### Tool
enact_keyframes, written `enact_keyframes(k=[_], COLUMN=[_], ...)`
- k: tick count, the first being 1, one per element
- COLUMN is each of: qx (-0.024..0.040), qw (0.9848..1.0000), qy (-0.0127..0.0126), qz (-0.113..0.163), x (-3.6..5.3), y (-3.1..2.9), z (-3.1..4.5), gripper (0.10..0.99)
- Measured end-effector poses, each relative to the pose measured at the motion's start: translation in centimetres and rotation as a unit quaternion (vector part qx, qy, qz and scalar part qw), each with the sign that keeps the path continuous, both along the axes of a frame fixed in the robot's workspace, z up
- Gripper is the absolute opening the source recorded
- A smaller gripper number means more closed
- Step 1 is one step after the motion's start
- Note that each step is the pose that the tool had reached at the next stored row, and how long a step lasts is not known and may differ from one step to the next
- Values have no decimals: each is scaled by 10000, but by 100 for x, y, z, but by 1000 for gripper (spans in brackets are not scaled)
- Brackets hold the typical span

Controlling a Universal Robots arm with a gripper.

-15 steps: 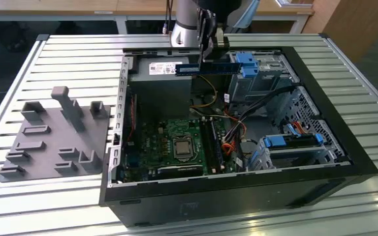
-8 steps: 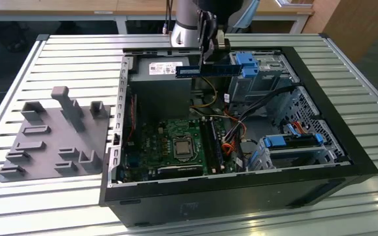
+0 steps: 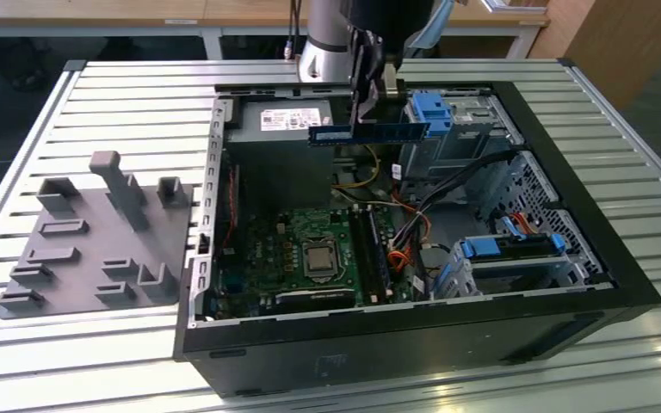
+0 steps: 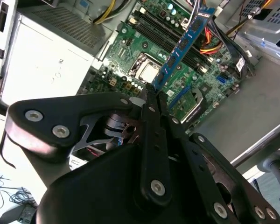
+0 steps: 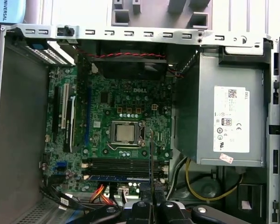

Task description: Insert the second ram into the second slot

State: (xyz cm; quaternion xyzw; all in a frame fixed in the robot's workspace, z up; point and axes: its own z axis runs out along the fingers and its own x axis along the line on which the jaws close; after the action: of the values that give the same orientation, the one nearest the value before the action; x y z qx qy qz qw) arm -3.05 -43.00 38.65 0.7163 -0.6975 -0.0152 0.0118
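Exterior view puts the arm's black two-finger gripper [image 3: 367,116] high over the open black desktop computer case [image 3: 423,353], which lies on its side on a slatted aluminium table [image 3: 135,95]. I see the jaws clamped on the second ram [image 3: 368,132], a thin, long, dark-blue circuit-board stick with a small pale label. They grip it near its middle. The stick hangs level and on edge in the air, in front of the silver power supply box [image 3: 279,120] and a bright blue plastic drive-bay tab [image 3: 432,110]. It is well apart from the green motherboard [image 3: 307,258] below and sits in no slot.

In the second wrist view the black fingers [image 4: 151,140] are pressed together on the stick [image 4: 182,44], which juts out over the board's black memory slots [image 4: 161,32] and the square metal processor socket [image 4: 147,71].

On the exterior view's left of the case, a grey plastic fixture plate with upright blocks [image 3: 89,249] sits on the table.
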Motion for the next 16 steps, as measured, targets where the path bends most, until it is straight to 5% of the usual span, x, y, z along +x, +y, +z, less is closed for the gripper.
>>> enact_keyframes(k=[7, 16], qx=[-10, -48], qw=[9989, 9927], qy=[1, -1], qz=[-472, -1203], x=[0, 0], y=[-7, -7], z=[-18, -34], gripper=[133, 133])
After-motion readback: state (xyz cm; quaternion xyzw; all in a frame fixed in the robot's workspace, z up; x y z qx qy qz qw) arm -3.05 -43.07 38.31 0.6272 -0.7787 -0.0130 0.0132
